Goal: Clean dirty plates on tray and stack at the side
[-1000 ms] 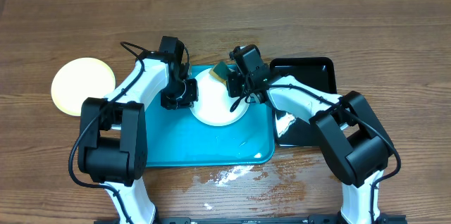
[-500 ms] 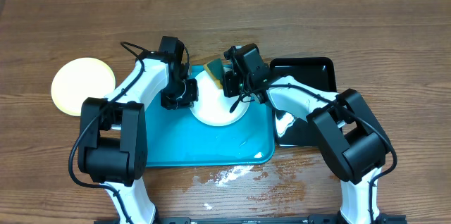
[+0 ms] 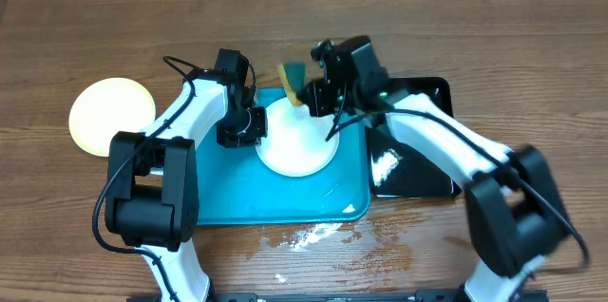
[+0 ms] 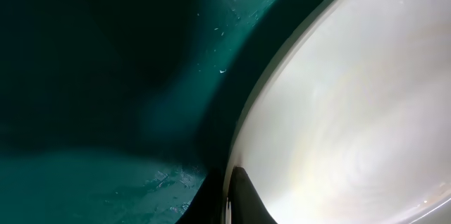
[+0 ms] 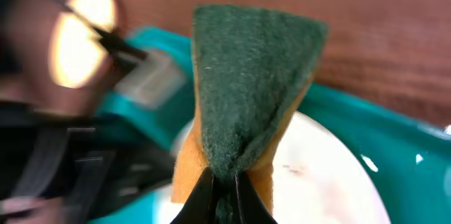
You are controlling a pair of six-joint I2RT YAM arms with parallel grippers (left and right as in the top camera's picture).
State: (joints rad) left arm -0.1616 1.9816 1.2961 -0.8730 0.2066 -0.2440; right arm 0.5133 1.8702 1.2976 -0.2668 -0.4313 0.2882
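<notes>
A white plate (image 3: 296, 142) lies at the far right of the turquoise tray (image 3: 237, 193). My left gripper (image 3: 251, 124) is shut on that plate's left rim; in the left wrist view its dark fingertips (image 4: 243, 199) pinch the plate (image 4: 352, 111) edge over the tray (image 4: 106, 76). My right gripper (image 3: 315, 91) is shut on a folded green and yellow sponge (image 3: 291, 80), held above the plate's far edge. In the right wrist view the gripper (image 5: 224, 194) clamps the sponge (image 5: 254, 76) over the plate (image 5: 324, 182), which bears a faint brown smear. A pale yellow plate (image 3: 112, 115) rests on the table to the left.
A glossy black tray (image 3: 423, 164) sits against the turquoise tray's right side, partly under my right arm. Water and white flecks (image 3: 309, 235) spread over the wooden table just in front of the tray. The tray floor looks wet.
My right gripper has lifted the sponge off the plate and drawn it toward the far edge, and the right arm has swung outward. The left gripper and the plate have stayed put.
</notes>
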